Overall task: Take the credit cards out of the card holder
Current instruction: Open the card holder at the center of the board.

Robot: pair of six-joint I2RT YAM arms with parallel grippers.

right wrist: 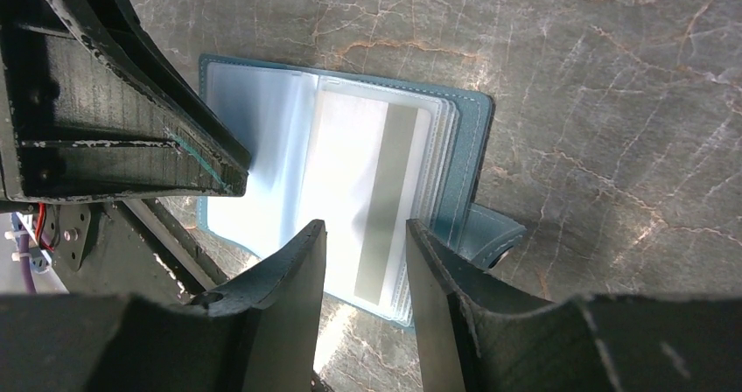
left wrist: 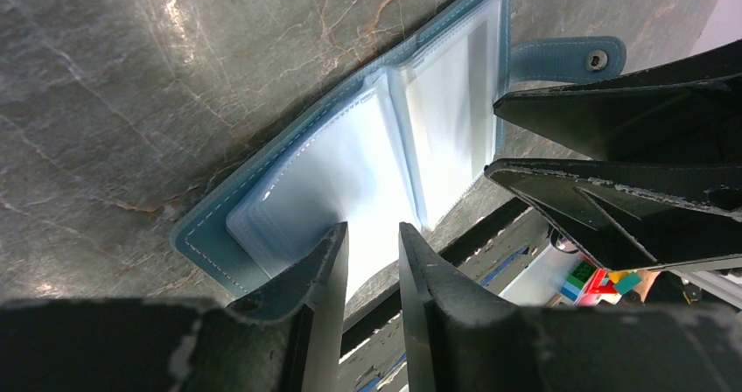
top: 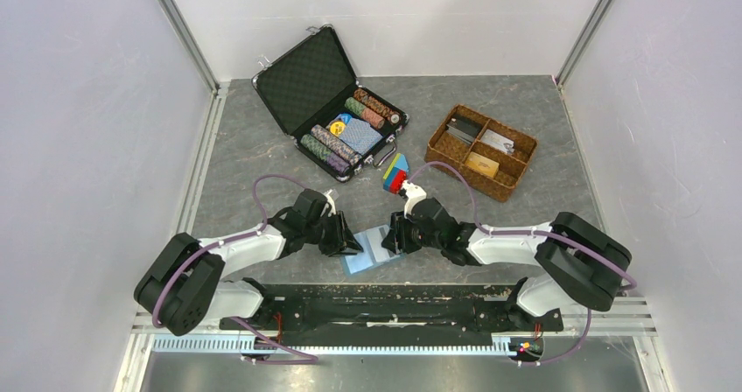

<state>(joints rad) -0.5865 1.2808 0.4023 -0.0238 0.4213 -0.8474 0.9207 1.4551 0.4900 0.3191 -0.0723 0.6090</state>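
Observation:
The card holder (top: 371,248) lies open and flat on the grey table near its front edge, light blue with clear inner sleeves (left wrist: 350,160). In its right-hand sleeve sits a pale credit card with a grey stripe (right wrist: 390,191). My left gripper (top: 347,240) stands over the holder's left half, open, with nothing between its tips (left wrist: 372,234). My right gripper (top: 393,236) faces it over the right half, also open and empty (right wrist: 363,231). The holder's snap tab (left wrist: 569,59) sticks out on the right side. An orange-yellow card (top: 481,164) lies in the wicker tray.
A brown wicker tray (top: 443,131) with several flat items stands at the back right. An open black chip case (top: 306,81) holding chips and a card deck is at the back centre. A small stack of coloured blocks (top: 395,175) sits just behind the right gripper. White walls close both sides.

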